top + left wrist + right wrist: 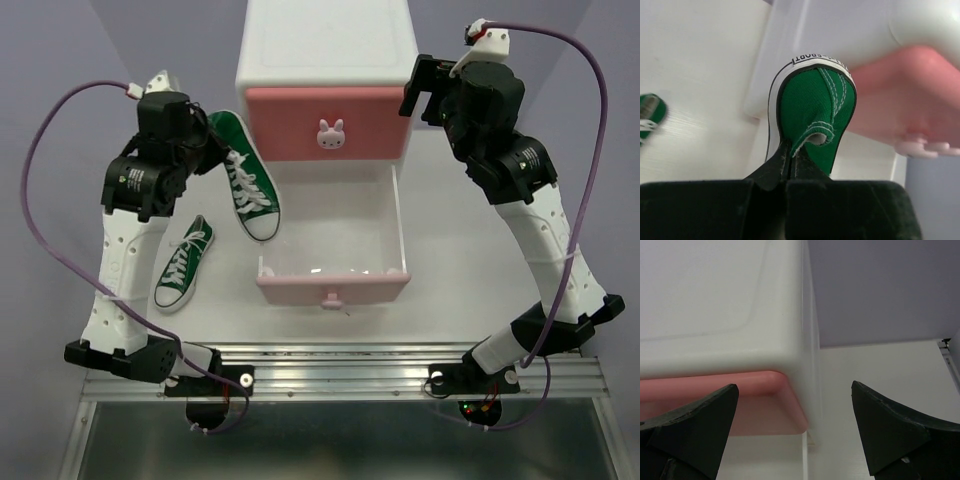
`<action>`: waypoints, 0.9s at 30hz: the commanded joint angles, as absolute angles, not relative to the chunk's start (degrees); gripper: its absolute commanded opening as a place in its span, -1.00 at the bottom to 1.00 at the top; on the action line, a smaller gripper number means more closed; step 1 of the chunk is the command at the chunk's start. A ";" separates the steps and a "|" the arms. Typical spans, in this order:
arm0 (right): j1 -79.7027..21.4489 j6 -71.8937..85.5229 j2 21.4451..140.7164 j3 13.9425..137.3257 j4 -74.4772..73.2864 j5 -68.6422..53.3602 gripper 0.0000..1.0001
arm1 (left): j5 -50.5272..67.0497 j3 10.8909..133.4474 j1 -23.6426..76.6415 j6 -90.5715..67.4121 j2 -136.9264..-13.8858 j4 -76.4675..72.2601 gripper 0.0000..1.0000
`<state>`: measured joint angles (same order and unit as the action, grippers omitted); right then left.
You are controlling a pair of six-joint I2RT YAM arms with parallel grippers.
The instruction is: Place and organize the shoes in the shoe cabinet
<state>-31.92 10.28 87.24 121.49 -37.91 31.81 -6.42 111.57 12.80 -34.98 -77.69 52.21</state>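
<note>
Left of the shoe cabinet [325, 45], beside its shut upper drawer [285, 120]: one green sneaker [248, 185], pinched at the heel by the left gripper [212, 140]. From the wrist, jaws pressed together on the heel rim next to the pull loop. Lies heel-to-toe roughly along the cabinet's front-to-back line, heel close to the cabinet's left wall, toe slanting toward the left front corner of the pulled-out lower drawer [332, 290]. Raised off the table [440, 250].

Further left of the cabinet and nearer its front: second green sneaker [183, 262], flat on its sole, toe pointing away from the cabinet, untouched. No red pair in any view.

Lower drawer: pulled out, no shoe visible inside.

Right of the cabinet, at its upper right corner: right gripper [793, 386], fingers spread wide, holding nothing, well apart from both sneakers.

Assessment: step in hand judged as loading the first green sneaker; task at an early stage. Drawer opening lies to the right of the held sneaker, across the drawer's left wall. Left arm clearly nearer, right arm on the cabinet's opposite side. Coming move judged to call for a lift over that wall and a shift rightward, possibly with a turn to fit. Risks: toe catching on the drawer rim; thin heel pinch letting the sneaker swing.
</note>
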 commanded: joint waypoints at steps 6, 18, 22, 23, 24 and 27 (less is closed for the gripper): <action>-31.73 11.07 85.43 120.24 -36.56 32.08 1.00 | -20.64 107.59 33.56 -53.86 -74.80 41.14 -1.00; -31.73 13.27 81.56 114.35 -36.56 31.82 1.00 | -28.21 101.35 49.12 -55.38 -78.40 38.69 -1.00; -31.73 12.83 80.95 113.38 -36.74 31.82 1.00 | -26.46 98.88 50.18 -53.18 -79.45 34.54 -1.00; -31.73 12.75 80.77 113.12 -36.83 31.90 1.00 | -26.37 98.96 50.36 -53.09 -79.89 34.80 -1.00; -31.73 12.74 80.68 112.94 -36.83 31.82 1.00 | -26.19 98.88 50.54 -52.91 -80.41 34.63 -1.00; -31.73 12.74 80.25 112.06 -36.83 32.17 1.00 | -26.19 99.75 51.42 -50.28 -82.79 34.36 -1.00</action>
<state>-31.92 12.47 82.11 112.97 -38.24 31.51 -25.56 99.00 49.82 -52.38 -80.86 39.99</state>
